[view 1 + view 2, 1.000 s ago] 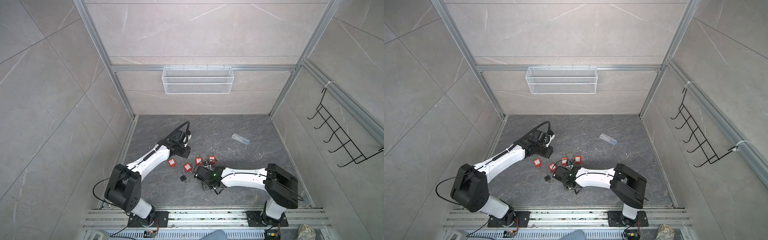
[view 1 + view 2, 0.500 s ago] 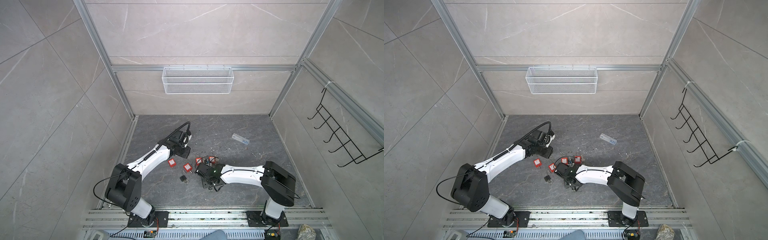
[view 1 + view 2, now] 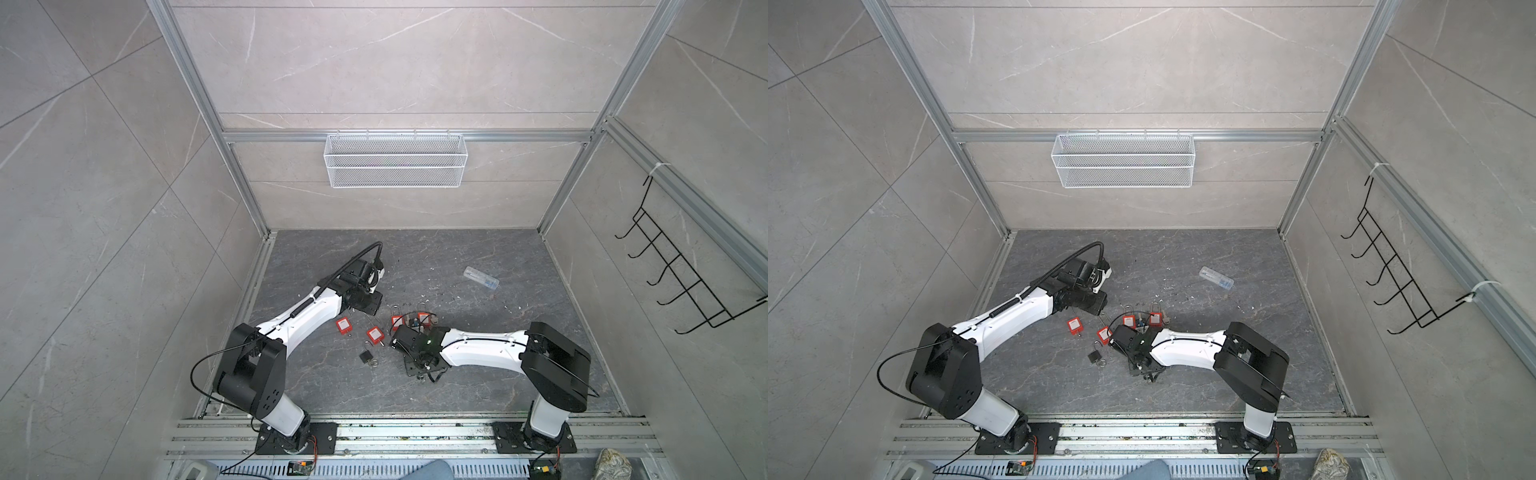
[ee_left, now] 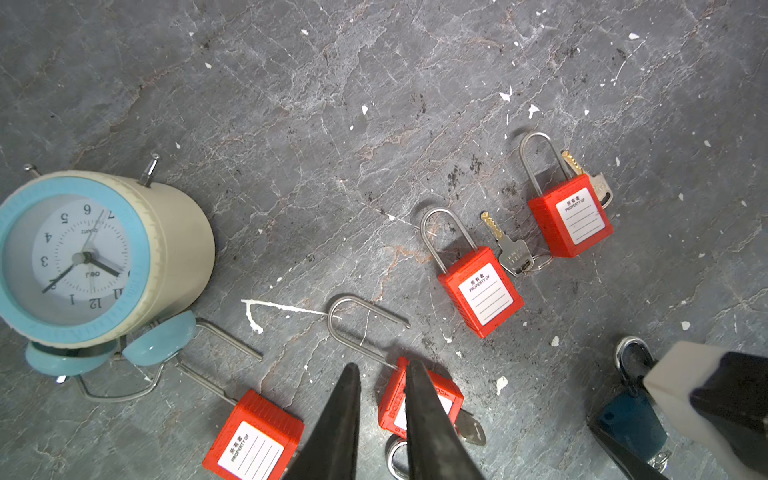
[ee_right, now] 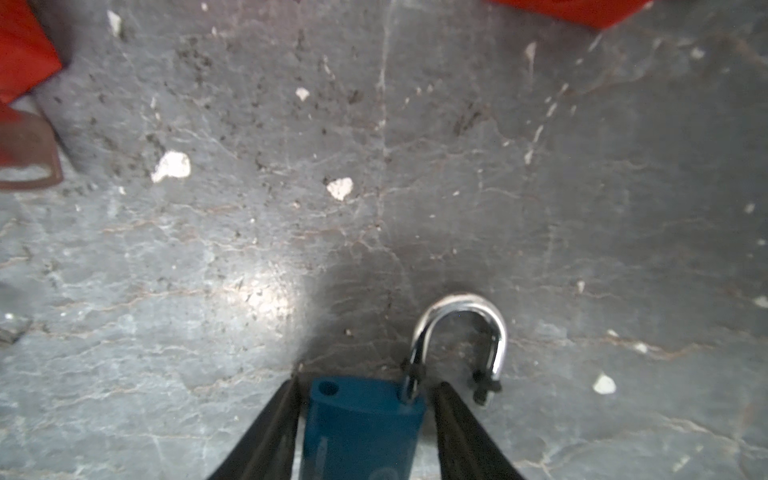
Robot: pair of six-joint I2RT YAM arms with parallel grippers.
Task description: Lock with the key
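Now right claw (image 5: 368, 383), tapered black, flanks smooth blue padlock (image 5: 361, 432), ajar, not clamped; left claw (image 4: 382, 365) narrowly parted, empty.

White arm shells (image 3: 316, 311), black joint housings (image 3: 253, 374), looping black cables (image 3: 193, 374), left gripper (image 4: 381, 365) of tapered black fingers (image 4: 338, 415)

Bench (image 3: 457, 386): dark grey stone-look slab, pale veins, scattered white chips.

Lying on it:
- four red padlocks (image 4: 571, 216), two with shackles shut and two swung open
- brass-bladed key (image 4: 509, 245) on a ring, between the two shut ones
- blue padlock (image 5: 361, 424), shackle open
- cream-and-blue alarm clock (image 4: 83, 257)
- clear plastic case (image 3: 481, 277), well apart from the rest
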